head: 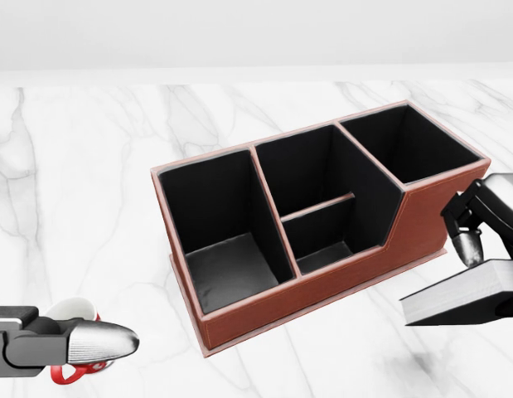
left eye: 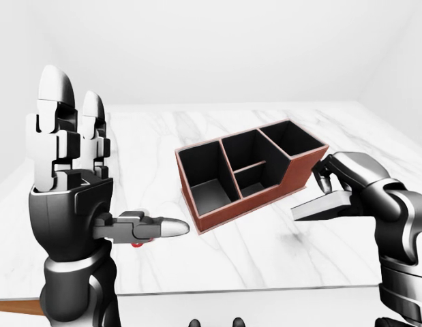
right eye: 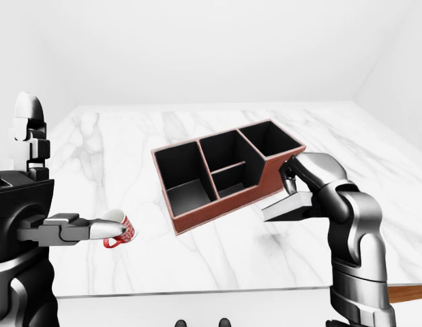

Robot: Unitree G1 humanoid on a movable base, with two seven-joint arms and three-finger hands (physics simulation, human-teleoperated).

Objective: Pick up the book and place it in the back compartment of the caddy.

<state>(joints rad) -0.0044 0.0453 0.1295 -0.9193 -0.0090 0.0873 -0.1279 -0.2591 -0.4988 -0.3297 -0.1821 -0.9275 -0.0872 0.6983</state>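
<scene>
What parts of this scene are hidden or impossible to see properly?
- Mug: half behind the left hand in the head view, almost gone in the left-eye view.
- Book: cut off by the head view's right edge; cover unreadable in every view.
- Caddy: floor of the rightmost compartment is hidden by its walls.
- Right hand: grip under the book unseen.

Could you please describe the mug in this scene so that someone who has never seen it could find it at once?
Start at the brown caddy in the middle of the marble table. Look to its lower left in the right-eye view, where the left hand reaches in; the mug sits just beyond its thumb. It is the only small white cup with red markings and a red handle.
</scene>
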